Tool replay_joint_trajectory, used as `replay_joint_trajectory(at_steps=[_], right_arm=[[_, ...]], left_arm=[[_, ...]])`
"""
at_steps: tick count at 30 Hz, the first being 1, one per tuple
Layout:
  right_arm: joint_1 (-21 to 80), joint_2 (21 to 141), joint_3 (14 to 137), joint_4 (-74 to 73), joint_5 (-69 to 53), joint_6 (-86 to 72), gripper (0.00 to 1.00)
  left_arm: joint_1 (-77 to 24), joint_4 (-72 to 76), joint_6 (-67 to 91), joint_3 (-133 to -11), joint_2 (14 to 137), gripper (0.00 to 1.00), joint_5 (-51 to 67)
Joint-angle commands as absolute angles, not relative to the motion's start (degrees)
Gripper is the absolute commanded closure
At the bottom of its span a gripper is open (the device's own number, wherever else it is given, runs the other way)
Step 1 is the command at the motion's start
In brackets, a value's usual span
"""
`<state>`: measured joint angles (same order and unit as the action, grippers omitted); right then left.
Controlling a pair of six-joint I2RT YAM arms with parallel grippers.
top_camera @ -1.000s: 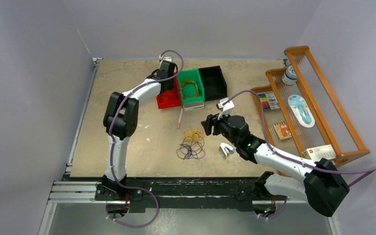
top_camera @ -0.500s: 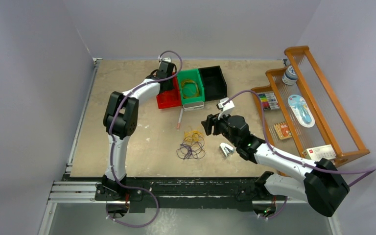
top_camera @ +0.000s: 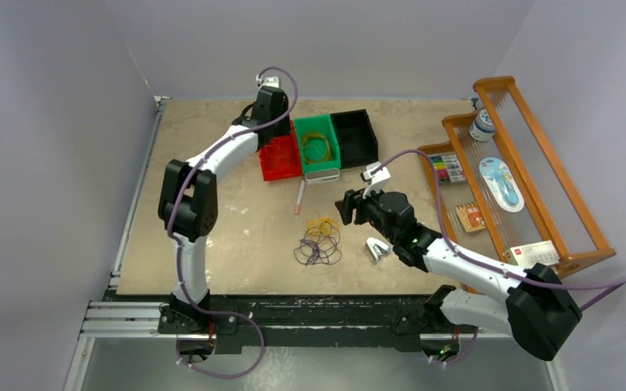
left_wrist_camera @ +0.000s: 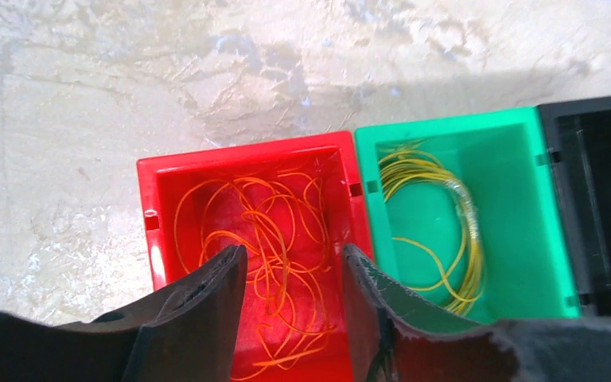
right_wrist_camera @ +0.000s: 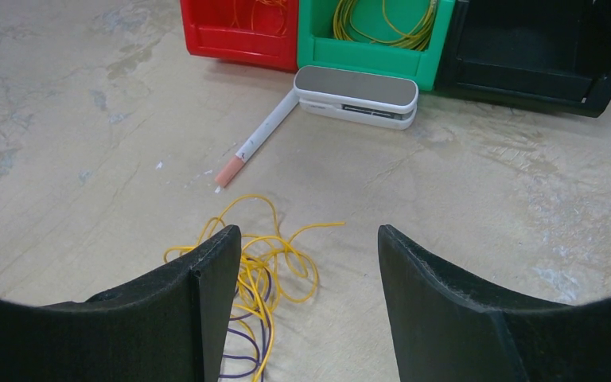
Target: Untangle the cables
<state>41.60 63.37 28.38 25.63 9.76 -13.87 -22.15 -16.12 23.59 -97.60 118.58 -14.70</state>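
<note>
**Left gripper (left_wrist_camera: 292,267) parted over red bin (left_wrist_camera: 149,231)**

Clearest from left wrist: red-orange cable (left_wrist_camera: 262,239) loose in that bin, yellow coil (left_wrist_camera: 437,231) in green bin (left_wrist_camera: 525,239). Half-open, holding nothing; raised since a second ago. Right gripper (right_wrist_camera: 306,239) wide, empty, above yellow-purple tangle (right_wrist_camera: 262,274) on table (right_wrist_camera: 485,199); purple loops cut off below.

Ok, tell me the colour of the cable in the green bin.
Yellow; the cable in the green bin shows best in the left wrist view.
</note>
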Motion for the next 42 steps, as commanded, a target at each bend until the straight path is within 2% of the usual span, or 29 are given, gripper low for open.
replay_joint_trajectory(at_steps=[1, 12, 19, 23, 26, 31, 42], right_arm=[[41.7, 63.1, 31.2, 27.6, 10.9, -13.3, 0.34], [41.7, 63.4, 31.6, 28.1, 10.9, -13.3, 0.34], [41.7, 64.1, 33.0, 23.9, 6.9, -14.1, 0.34], [41.0, 64.4, 33.7, 19.6, 9.3, -17.7, 0.35], [37.8, 65.1, 34.4, 16.9, 6.8, -20.3, 0.36], [32.1, 65.7, 34.7, 16.5, -2.1, -21.6, 0.36], [32.0, 70.2, 35.7, 18.5, -7.7, -22.4, 0.36]], left_arm=[[-21.8, -15.4, 24.2, -97.3, 112.8, 0.49, -16.2], [-21.9, -14.7, 25.9, -89.9, 102.8, 0.46, -14.2], [-24.1, -13.8, 28.3, -77.7, 93.2, 0.49, -10.9], [-28.0, -13.3, 28.5, -70.3, 87.9, 0.49, -8.6], [-31.9, -12.4, 28.7, -64.8, 84.2, 0.49, -7.1], [-36.4, -7.3, 29.5, -56.6, 81.2, 0.48, -2.0], [-41.4, 1.2, 27.3, -46.5, 81.6, 0.49, 4.0]])
